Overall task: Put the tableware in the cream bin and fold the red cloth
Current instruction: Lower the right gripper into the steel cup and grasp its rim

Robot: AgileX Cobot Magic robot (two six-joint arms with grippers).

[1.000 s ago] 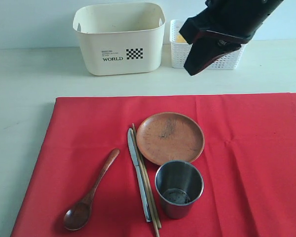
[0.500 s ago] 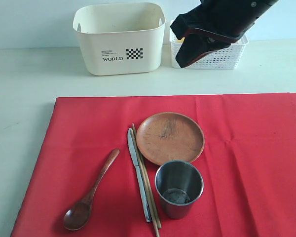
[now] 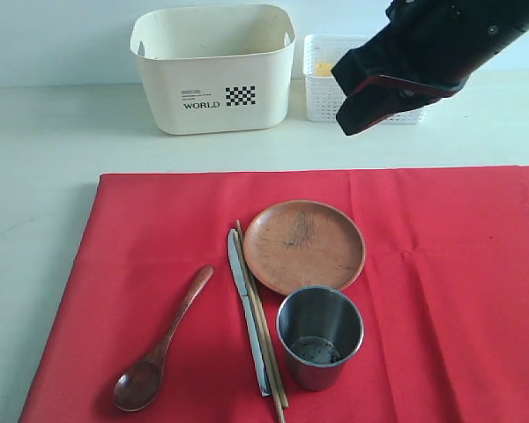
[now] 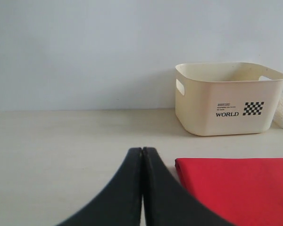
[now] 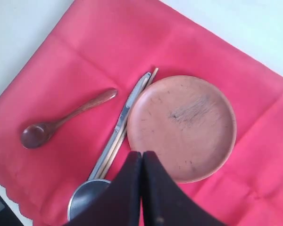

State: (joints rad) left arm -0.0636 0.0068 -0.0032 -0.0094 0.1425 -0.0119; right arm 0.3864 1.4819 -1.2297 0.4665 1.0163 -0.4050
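The red cloth [image 3: 441, 264] lies spread flat on the table. On it rest a round brown plate [image 3: 304, 245], a steel cup [image 3: 320, 337], a dark wooden spoon [image 3: 163, 344], a silver knife [image 3: 247, 313] and wooden chopsticks [image 3: 266, 339]. Behind the cloth stands the cream bin [image 3: 213, 66]. My right gripper [image 3: 344, 129] hangs shut and empty in the air in front of the white basket; its wrist view looks down on the plate [image 5: 181, 127], spoon [image 5: 61, 122], knife [image 5: 122, 120] and cup [image 5: 87, 197]. The left gripper [image 4: 142, 149] is shut and empty, well above the table left of the cloth [image 4: 240, 183], facing the bin [image 4: 228, 99].
A small white lattice basket [image 3: 322, 97] with something yellow [image 3: 322, 68] in it stands right of the cream bin, partly hidden by my right arm. Bare pale table [image 3: 44, 176] runs left of and behind the cloth. A wall closes the back.
My right gripper only drifted a little in front of the basket, shut throughout. The tableware and cloth have not moved.
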